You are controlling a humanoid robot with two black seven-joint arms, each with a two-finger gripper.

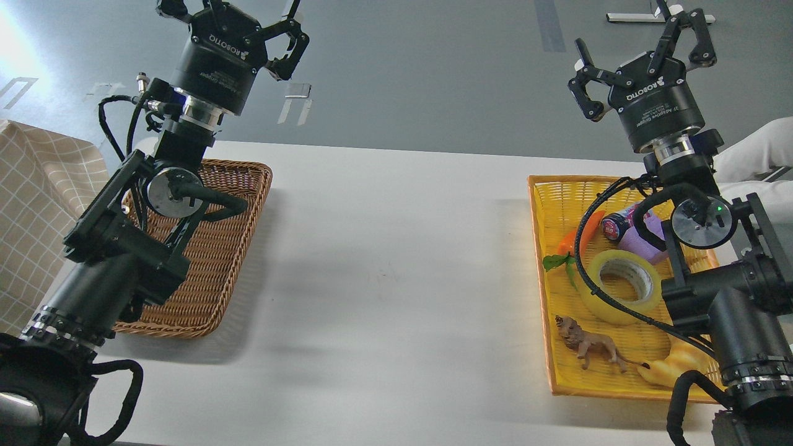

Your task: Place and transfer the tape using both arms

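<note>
Looking at the head view, the tape (621,286) is lying flat in the yellow basket (540,248) on the right side of the bench (396,260), hole facing up, so there's no real long axis to line up with, just a ring to come down on. It's tucked between a purple bottle (632,230) and toy carrot (573,241) on the far side and a little lion figure (588,347) plus a yellow croissant toy (675,365) on the near side.

My right gripper (638,59) is held up high with its fingers spread wide, holding nothing. The tape sits below it and back toward me, with the right arm's own cable draped across the roll in this view. The left gripper (248,25) is also raised, fingers spread and empty as far as I can see, above the brown wicker basket (229,260) way over on the other side.

So the right arm is clearly the nearer one. I reckon it has to drop down and back for the pick, and that cable could get in the way.
</note>
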